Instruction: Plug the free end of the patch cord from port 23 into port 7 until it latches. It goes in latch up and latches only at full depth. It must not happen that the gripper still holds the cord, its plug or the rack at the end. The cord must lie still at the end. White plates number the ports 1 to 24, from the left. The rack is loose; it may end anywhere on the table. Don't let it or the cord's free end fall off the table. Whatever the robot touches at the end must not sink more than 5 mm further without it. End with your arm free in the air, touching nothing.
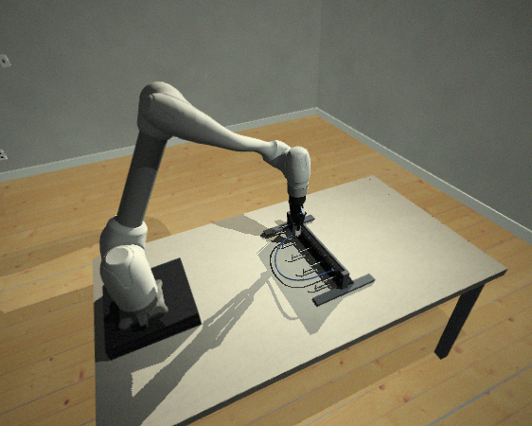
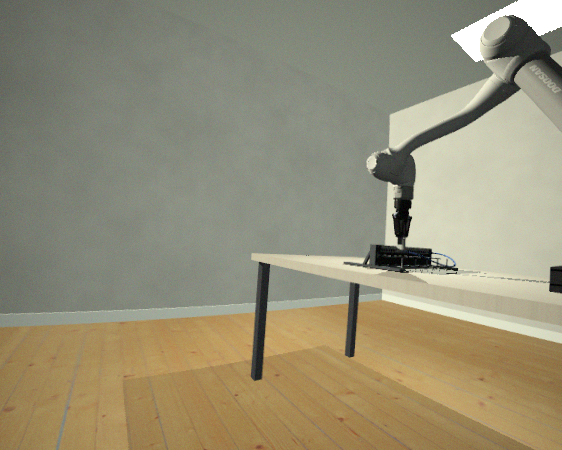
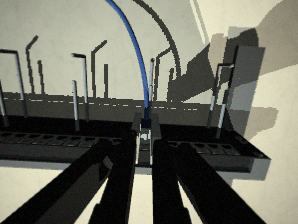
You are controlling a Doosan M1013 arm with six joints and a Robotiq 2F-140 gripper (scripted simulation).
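Observation:
The black rack (image 1: 324, 257) lies across the middle of the table, with thin cable posts in front of it. The blue patch cord (image 1: 285, 265) loops from the rack's near end round to its far end. My gripper (image 1: 295, 229) stands upright over the rack's far part and is shut on the cord's plug (image 3: 145, 135). In the wrist view the plug sits between my two black fingers right at the rack's port row (image 3: 60, 140), with the blue cord (image 3: 135, 55) rising away from it. Port numbers are not readable. The gripper also shows in the exterior view (image 2: 402, 235).
The rack's long foot bars (image 1: 344, 290) stick out at both ends. Upright thin posts (image 3: 80, 85) stand in front of the ports on both sides of the plug. My black base plate (image 1: 148, 308) sits at the table's left end. The table's far edge (image 2: 301, 260) is near the rack.

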